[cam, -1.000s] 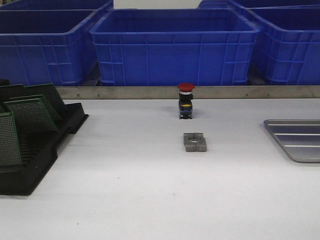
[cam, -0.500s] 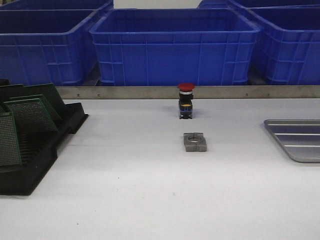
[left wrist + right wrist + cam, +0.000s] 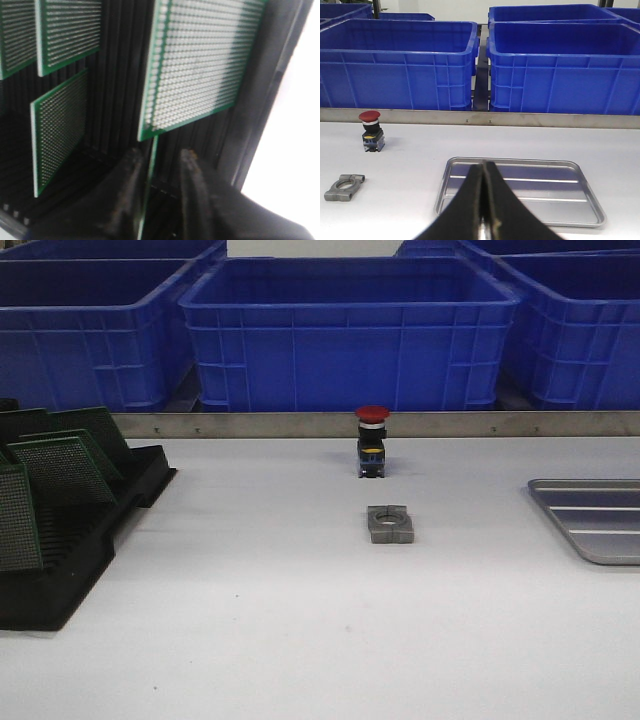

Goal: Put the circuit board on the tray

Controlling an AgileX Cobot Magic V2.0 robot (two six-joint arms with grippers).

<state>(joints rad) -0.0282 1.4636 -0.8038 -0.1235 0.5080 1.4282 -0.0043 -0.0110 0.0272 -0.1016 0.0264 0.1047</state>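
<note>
Several green circuit boards (image 3: pixel 65 470) stand in the slots of a black rack (image 3: pixel 60 580) at the table's left. In the left wrist view my left gripper (image 3: pixel 161 154) is open, deep in the rack (image 3: pixel 260 100), its dark fingers on either side of one circuit board (image 3: pixel 150 175) seen edge-on. A gap shows on one side of that board. A larger board face (image 3: pixel 200 65) stands just beyond. The silver ribbed tray (image 3: pixel 600 525) lies at the table's right edge. My right gripper (image 3: pixel 484 167) is shut on nothing, held level short of the tray (image 3: pixel 540 192).
A red push button (image 3: pixel 371 440) stands at the table's middle back, with a grey metal clamp (image 3: pixel 389 524) in front of it. Big blue bins (image 3: pixel 350 335) line the back behind a metal rail (image 3: pixel 400 424). Neither arm shows in the front view.
</note>
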